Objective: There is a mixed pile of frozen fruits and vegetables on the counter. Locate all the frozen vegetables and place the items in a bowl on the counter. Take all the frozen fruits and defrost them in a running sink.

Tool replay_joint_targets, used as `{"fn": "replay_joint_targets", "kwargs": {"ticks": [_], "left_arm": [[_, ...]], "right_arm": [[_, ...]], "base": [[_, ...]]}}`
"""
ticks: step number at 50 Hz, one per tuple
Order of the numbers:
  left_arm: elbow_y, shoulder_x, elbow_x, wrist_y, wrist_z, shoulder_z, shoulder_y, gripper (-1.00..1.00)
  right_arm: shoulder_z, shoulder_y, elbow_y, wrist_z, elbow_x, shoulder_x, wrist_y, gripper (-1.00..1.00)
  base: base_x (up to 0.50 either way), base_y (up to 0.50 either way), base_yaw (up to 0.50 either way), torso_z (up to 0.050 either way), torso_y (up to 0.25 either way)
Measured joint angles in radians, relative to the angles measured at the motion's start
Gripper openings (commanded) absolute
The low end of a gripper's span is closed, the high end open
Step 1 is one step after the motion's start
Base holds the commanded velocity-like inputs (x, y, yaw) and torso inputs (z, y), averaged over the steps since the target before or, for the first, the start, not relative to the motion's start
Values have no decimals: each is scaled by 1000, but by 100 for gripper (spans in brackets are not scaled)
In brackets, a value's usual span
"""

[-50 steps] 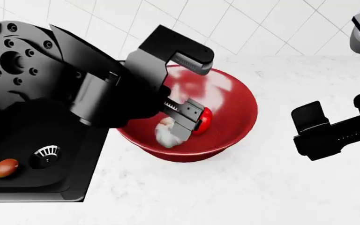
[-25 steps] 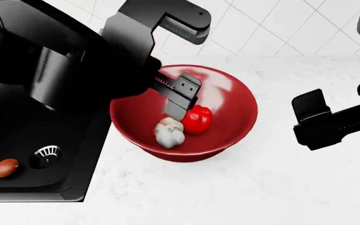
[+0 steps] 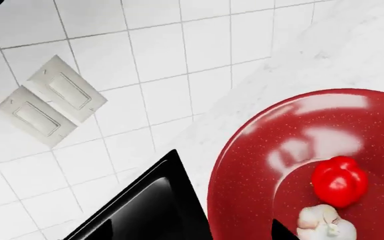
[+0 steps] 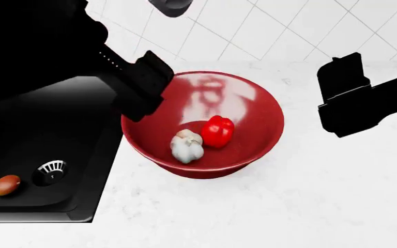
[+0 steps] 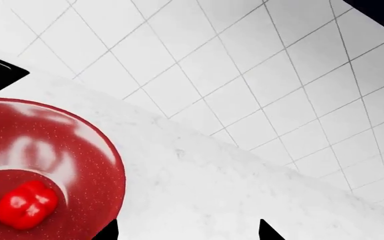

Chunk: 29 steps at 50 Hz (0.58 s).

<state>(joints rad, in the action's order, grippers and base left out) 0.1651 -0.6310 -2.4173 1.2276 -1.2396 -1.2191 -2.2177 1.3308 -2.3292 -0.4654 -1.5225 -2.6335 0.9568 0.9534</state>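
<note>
- Left gripper: it hangs over the bowl's sink-side rim. The fingers appear as two separate tips, spread wide apart. Nothing shows between them.
- Right gripper: it hangs above the bench on the side of the bowl away from the sink, well apart from the bowl. Its fingers are spread apart too, and no item is seen in it.
- Bowl: it stands on the bench, just beside the sink edge. Inside it lie the bell pepper and the garlic bulb, touching each other near the bottom.
- Sink: the oval mango-like fruit rests in the basin, near the round drain, with its long axis roughly level across the head view.
- Strawberry: not seen in any view.
- Judgement: the vegetable step looks complete. Any further work lies on the sink side of the bowl, and the left arm is the nearer one for it.
</note>
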Motion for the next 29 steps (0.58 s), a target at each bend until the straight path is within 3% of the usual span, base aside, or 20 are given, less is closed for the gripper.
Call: {"fn": "replay_joint_targets", "kwargs": {"ticks": [15,29], "left_arm": [[184,-108,54,65,-84,64,-49,100],[471,-230,47,-6,-198,123,-36,100]], "right_arm": [[-145,108,-191,79,134,65,-97,100],[-206,246,-395,109,275,75,-233,100]], "base": [[0,0,0,0,0],[0,0,0,0,0]]}}
